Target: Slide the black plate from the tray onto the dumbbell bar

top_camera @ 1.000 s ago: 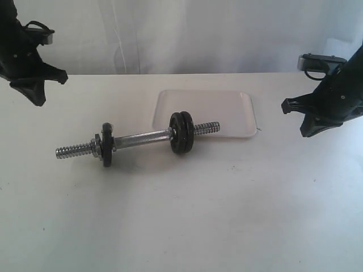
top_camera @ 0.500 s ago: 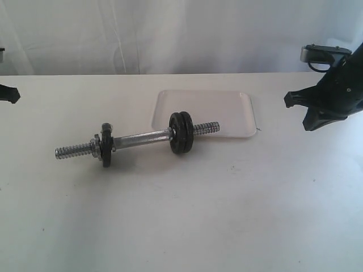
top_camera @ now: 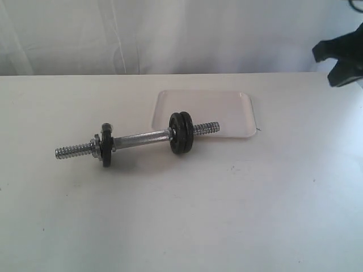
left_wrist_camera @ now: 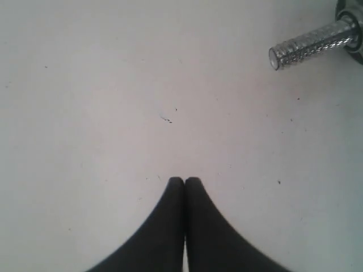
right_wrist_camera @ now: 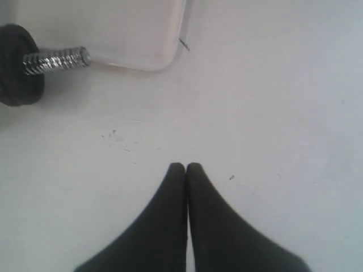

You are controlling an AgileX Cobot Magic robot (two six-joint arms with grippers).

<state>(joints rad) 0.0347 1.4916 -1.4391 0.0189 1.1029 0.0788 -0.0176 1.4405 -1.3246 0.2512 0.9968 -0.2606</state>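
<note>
The chrome dumbbell bar lies on the white table in front of the tray. Two black plates sit side by side on the bar near its tray end, and a third plate sits near the other end. The tray shows only its white surface. My right gripper hangs raised at the far right edge, shut on nothing, with the tray corner, a threaded bar end and a plate beyond it. My left gripper is shut on nothing above bare table, away from the other bar end; the exterior view does not show it.
A pale curtain hangs behind the table's back edge. The white table stretches wide in front of the dumbbell.
My right arm has risen and drawn back toward the upper right corner. The left arm has left the exterior view on the left. The dumbbell and tray have not moved.
</note>
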